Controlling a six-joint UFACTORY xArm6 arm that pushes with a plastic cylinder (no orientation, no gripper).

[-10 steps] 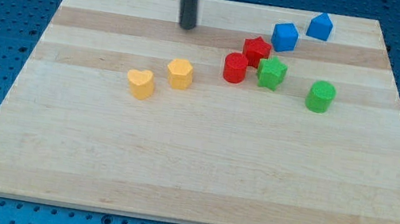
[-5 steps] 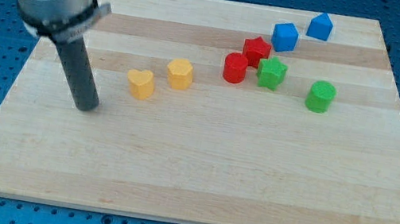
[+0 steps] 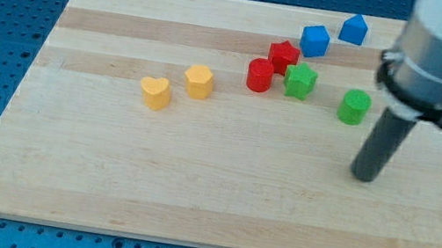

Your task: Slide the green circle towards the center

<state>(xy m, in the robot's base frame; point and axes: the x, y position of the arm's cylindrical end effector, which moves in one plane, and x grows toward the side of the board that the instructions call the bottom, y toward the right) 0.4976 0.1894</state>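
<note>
The green circle (image 3: 353,107) is a short green cylinder on the wooden board (image 3: 217,204), right of the middle. My tip (image 3: 363,176) rests on the board just below it and slightly to its right, apart from it. The rod rises to the arm's grey body at the view's top right. A green star-shaped block (image 3: 300,80) sits left of the green circle.
A red cylinder (image 3: 259,74) and a red star block (image 3: 283,56) sit beside the green star. Two blue blocks (image 3: 315,40) (image 3: 354,28) lie near the top edge. A yellow heart (image 3: 155,92) and a yellow hexagon (image 3: 198,80) lie left of the middle.
My tip has swept from the top middle, to the left side, then across to the right, ending just below the green circle. No block has moved.
</note>
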